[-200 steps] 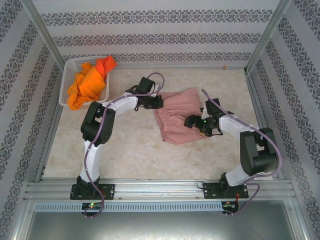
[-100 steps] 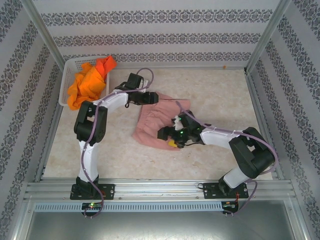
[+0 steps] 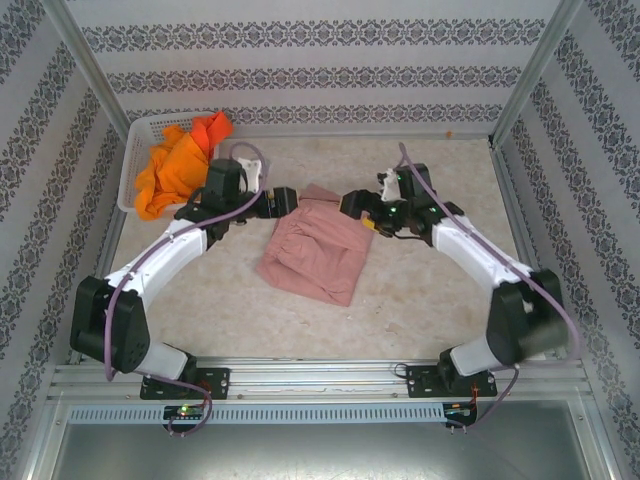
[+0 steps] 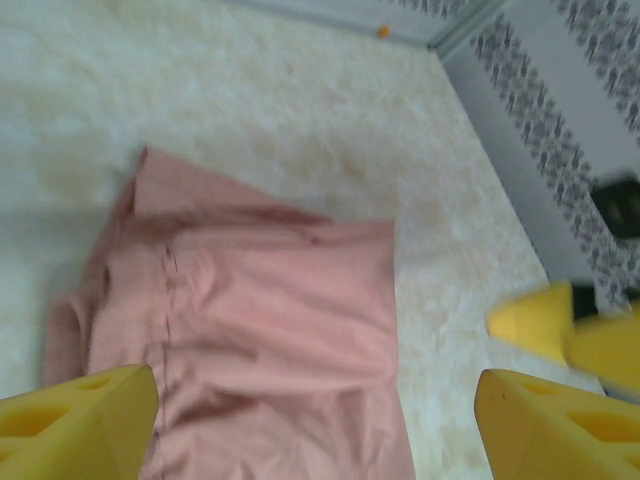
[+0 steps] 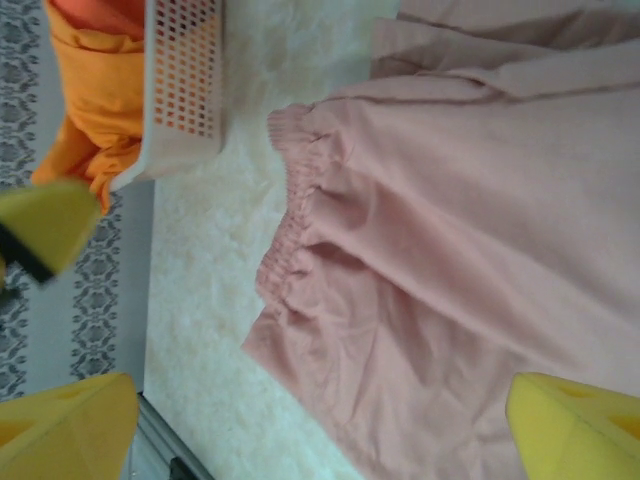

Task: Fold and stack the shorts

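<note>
Both gape empty: left pincer (image 3: 287,198) and right pincer (image 3: 350,203) flank the folded pink shorts' (image 3: 315,245) far edge on the worktop (image 3: 420,290); orange shorts (image 3: 175,165) fill the basket (image 3: 128,178).

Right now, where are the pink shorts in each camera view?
Top external: pink shorts mid-frame on the beige tabletop.
Left wrist: lower left to centre.
Right wrist: right side, waistband facing left.
Shared landmark: the beige tabletop under them.
</note>
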